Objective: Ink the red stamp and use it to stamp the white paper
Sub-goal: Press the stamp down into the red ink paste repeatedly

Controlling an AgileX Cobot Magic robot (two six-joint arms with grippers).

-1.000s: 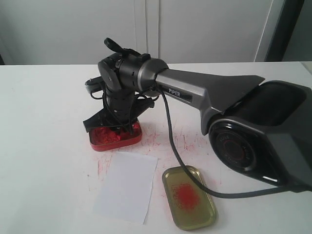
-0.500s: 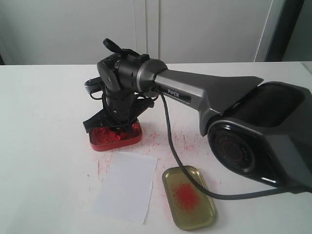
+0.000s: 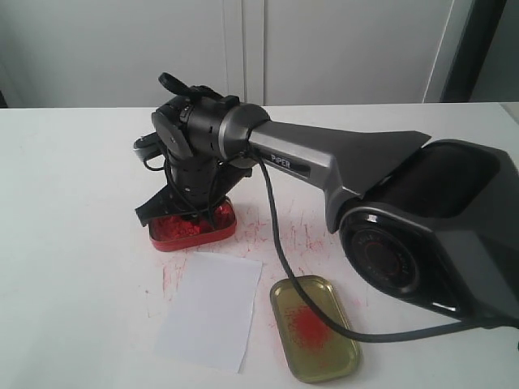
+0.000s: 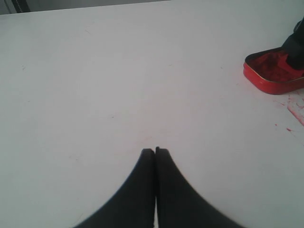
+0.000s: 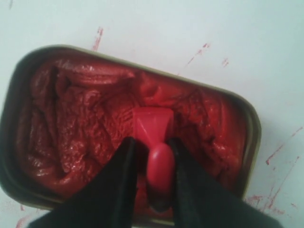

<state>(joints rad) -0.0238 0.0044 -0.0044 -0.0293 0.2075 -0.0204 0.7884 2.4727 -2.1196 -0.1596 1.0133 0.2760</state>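
One small red plastic stamp (image 5: 152, 121) with a narrow knob and a wider square base stands in the single red rounded rectangular tin of lumpy red ink paste (image 5: 71, 123), base down against the paste near the tin's middle; the right gripper (image 5: 152, 143) is over the tin, its two black fingers (image 5: 124, 166) closed narrowly on the stamp's knob; one plain white rectangular sheet of paper (image 3: 211, 309) lies just in front of the tin, apart from it; one gold rounded rectangular tin lid (image 3: 315, 327) with a red smear lies in front of the tin and to its right, beside the sheet; red streaks mark the white table (image 3: 73, 243) around the tin; the left gripper (image 4: 155, 151), jaws pressed together and empty, hangs over bare table well apart from the tin.
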